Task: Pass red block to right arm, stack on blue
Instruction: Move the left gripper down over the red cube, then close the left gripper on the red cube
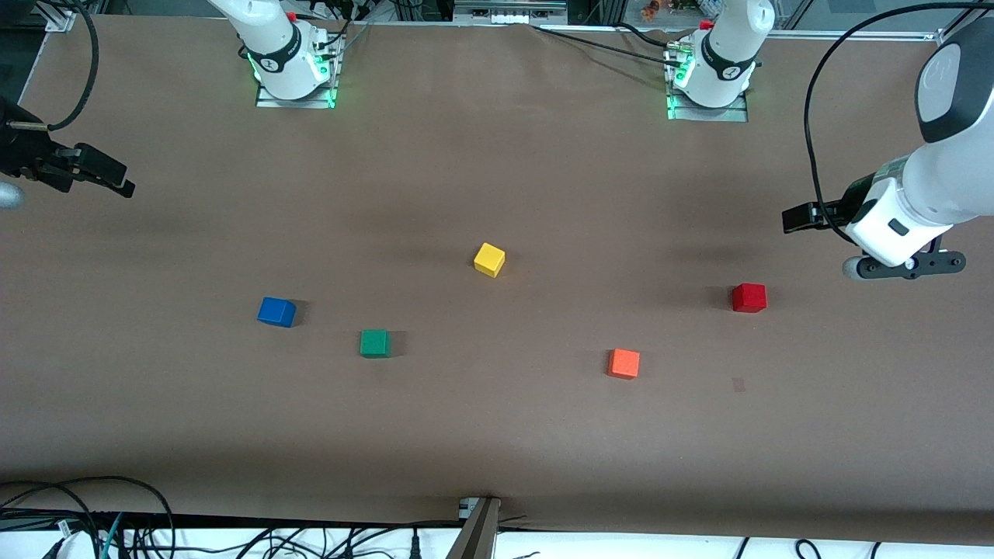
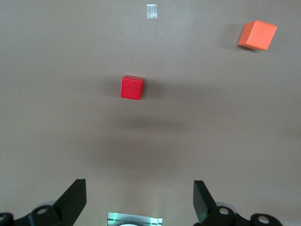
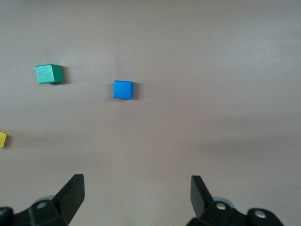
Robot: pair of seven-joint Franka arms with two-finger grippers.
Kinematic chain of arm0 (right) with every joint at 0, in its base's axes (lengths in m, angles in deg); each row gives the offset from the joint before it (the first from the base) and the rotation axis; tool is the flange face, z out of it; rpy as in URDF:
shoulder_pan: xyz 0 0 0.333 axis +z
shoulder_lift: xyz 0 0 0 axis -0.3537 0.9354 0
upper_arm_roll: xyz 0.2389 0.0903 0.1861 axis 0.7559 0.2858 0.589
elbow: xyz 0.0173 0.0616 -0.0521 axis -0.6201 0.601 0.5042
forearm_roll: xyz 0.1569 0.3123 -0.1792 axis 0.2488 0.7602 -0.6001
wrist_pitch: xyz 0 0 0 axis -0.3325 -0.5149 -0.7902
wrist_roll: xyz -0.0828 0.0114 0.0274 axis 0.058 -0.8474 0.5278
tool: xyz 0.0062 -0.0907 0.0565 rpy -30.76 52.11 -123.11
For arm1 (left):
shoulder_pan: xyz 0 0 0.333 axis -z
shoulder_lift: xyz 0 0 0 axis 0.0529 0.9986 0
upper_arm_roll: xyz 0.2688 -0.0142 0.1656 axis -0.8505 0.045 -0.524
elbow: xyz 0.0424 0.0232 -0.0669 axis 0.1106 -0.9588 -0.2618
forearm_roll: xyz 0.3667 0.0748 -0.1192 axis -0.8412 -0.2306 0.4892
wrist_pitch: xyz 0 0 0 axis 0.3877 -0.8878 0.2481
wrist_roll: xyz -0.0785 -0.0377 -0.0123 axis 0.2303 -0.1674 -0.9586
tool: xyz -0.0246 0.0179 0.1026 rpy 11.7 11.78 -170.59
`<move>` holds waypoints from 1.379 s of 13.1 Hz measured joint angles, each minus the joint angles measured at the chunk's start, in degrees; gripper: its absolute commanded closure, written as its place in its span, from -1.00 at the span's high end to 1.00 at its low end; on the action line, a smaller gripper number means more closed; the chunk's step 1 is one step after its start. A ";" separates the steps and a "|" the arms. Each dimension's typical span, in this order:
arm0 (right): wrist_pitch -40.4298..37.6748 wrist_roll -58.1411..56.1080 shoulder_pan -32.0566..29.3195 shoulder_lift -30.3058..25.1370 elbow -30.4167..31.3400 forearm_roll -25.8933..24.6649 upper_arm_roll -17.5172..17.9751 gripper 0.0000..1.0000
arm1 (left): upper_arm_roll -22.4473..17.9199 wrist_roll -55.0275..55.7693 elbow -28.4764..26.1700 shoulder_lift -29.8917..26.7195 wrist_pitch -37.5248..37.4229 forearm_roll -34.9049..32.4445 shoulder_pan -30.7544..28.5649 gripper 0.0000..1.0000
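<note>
The red block sits on the brown table toward the left arm's end; it also shows in the left wrist view. My left gripper hangs in the air beside it, open and empty. The blue block sits toward the right arm's end and shows in the right wrist view. My right gripper is up at the table's end, mostly cut off in the front view. In its wrist view it is open and empty.
A green cube lies beside the blue block, slightly nearer the front camera. A yellow cube sits mid-table. An orange cube lies nearer the camera than the red block. A small tape mark is nearby.
</note>
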 measured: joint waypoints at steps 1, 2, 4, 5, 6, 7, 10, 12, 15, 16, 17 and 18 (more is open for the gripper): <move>0.00 0.00 0.00 0.00 0.00 0.00 0.00 1.00 | 0.00 -0.06 -0.07 0.90 0.04 -0.03 -0.19 1.00; 0.00 0.00 0.00 0.00 0.00 0.00 0.00 1.00 | -0.01 -0.10 -0.18 2.02 0.32 -0.05 -0.36 1.00; 0.00 0.00 0.00 0.00 0.00 0.00 0.00 1.00 | -0.06 -0.12 -1.98 4.14 3.21 -0.15 -1.18 1.00; 0.00 0.00 0.00 0.00 0.00 0.00 -0.01 1.00 | -0.06 -0.21 -4.44 4.79 6.64 -0.16 -1.65 1.00; 0.00 0.00 0.00 0.00 0.00 0.00 -0.01 1.00 | -0.07 -0.26 -7.54 5.37 11.35 -0.17 -2.03 1.00; -0.01 0.00 0.00 0.01 -0.01 0.00 0.00 1.00 | -0.10 -0.27 -10.86 6.29 17.12 -0.19 -2.40 1.00; -0.02 0.00 0.00 0.01 -0.03 0.00 -0.02 1.00 | -0.16 -0.49 -15.32 11.52 28.19 -0.57 -4.07 1.00; -0.02 0.00 0.00 0.01 -0.03 0.00 -0.02 1.00 | -0.16 -0.49 -15.59 14.72 31.41 -2.00 -4.52 1.00; -0.05 0.00 0.00 0.02 -0.03 0.00 -0.02 1.00 | -0.16 -0.58 -18.93 15.89 37.69 -4.05 -5.01 1.00; -0.13 0.00 0.00 0.02 -0.03 0.00 -0.02 1.00 | -0.16 -0.64 -20.48 15.92 40.23 -4.32 -5.03 1.00; -0.25 0.00 0.00 0.02 -0.03 0.00 -0.02 1.00 | -0.15 -0.80 -21.96 15.97 41.93 -4.37 -5.03 1.00; -0.32 0.00 0.00 0.02 -0.03 0.00 -0.02 1.00 | -0.14 -1.46 -23.04 16.06 42.73 -4.39 -5.03 1.00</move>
